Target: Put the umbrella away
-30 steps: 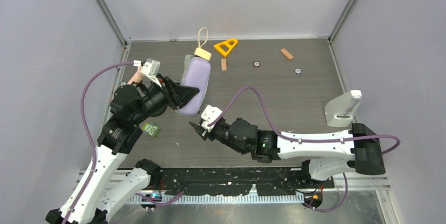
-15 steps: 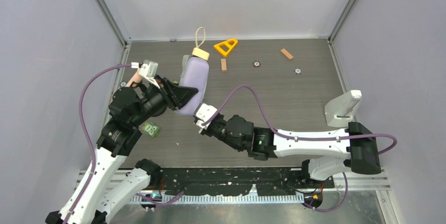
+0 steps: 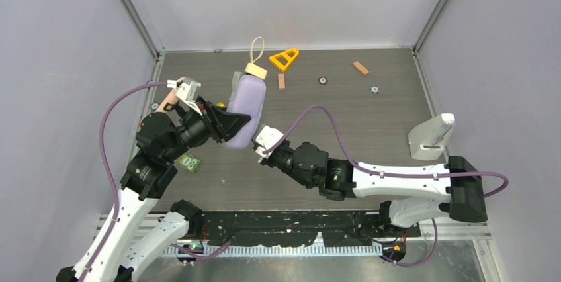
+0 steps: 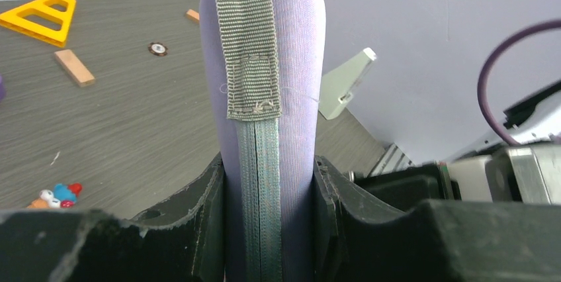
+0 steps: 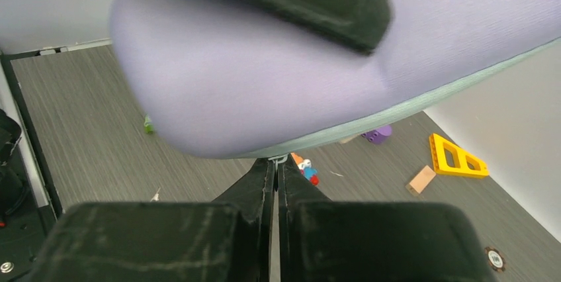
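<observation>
The umbrella sits inside a lavender-grey case (image 3: 248, 103); only its tan handle (image 3: 256, 69) and wrist loop (image 3: 257, 46) stick out of the far end. My left gripper (image 3: 233, 123) is shut across the case and holds it above the table. In the left wrist view the case (image 4: 291, 63) with its grey strap (image 4: 248, 30) and zipper (image 4: 259, 196) fills the gap between the fingers (image 4: 195, 212). My right gripper (image 3: 258, 151) is at the case's near end (image 5: 264, 77), shut on the zipper pull (image 5: 278, 159).
A yellow triangle (image 3: 284, 58), wooden blocks (image 3: 360, 67) (image 3: 281, 81) and small discs (image 3: 323, 81) (image 3: 374, 89) lie at the back. A green toy (image 3: 190, 162) lies under the left arm. A grey-white stand (image 3: 431, 136) is at the right edge.
My right gripper has moved up and right to the near end of the case. The case has tilted slightly in the left gripper, which has barely moved.
</observation>
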